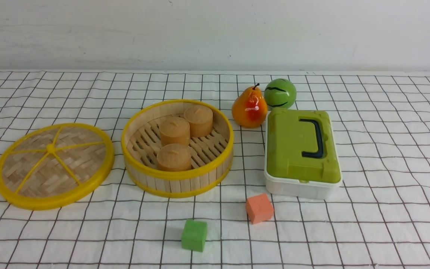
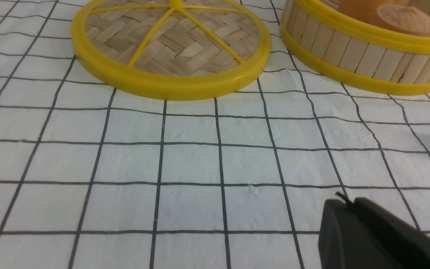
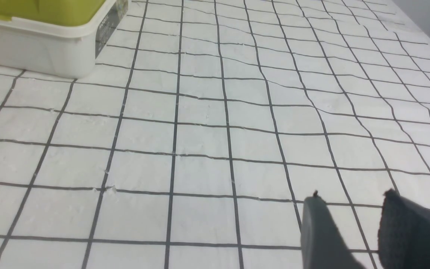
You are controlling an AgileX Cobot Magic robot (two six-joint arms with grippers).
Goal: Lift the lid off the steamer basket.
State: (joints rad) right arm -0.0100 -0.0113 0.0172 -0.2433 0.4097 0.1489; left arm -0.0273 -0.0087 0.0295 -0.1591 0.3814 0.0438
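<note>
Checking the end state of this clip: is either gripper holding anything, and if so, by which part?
Nothing is held. The left gripper is shut on nothing, and the right gripper stands open over bare cloth. The lid lies beside the steamer basket.

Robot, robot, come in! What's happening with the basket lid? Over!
Left gripper shut, empty; right gripper open, empty. Lid off, flat on cloth beside steamer basket. Nothing in the way.

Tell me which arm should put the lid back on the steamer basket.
Left, probably. The lid lies on the basket's left, close ahead of the left gripper; the right wrist view shows only the green-topped box.
</note>
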